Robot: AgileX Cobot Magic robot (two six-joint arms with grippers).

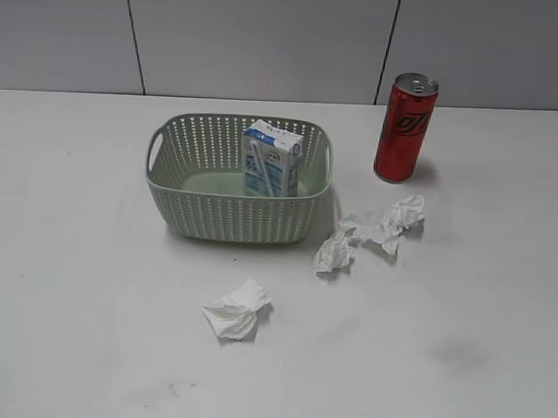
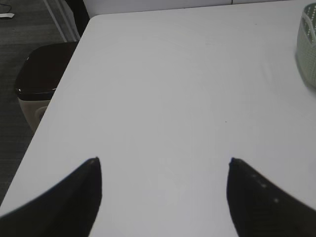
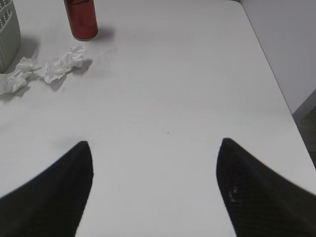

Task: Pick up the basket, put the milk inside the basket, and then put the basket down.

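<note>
The pale sage-green basket stands on the white table in the exterior view. The white and blue milk carton stands upright inside it, toward its right side. Neither gripper shows in the exterior view. My left gripper is open and empty above bare table, with the basket's edge at the far right of the left wrist view. My right gripper is open and empty above bare table, with the basket's corner at the top left of the right wrist view.
A tall red can stands right of the basket; it also shows in the right wrist view. Crumpled tissues lie in front and to the right of the basket. A dark-lidded bin stands off the table's left edge.
</note>
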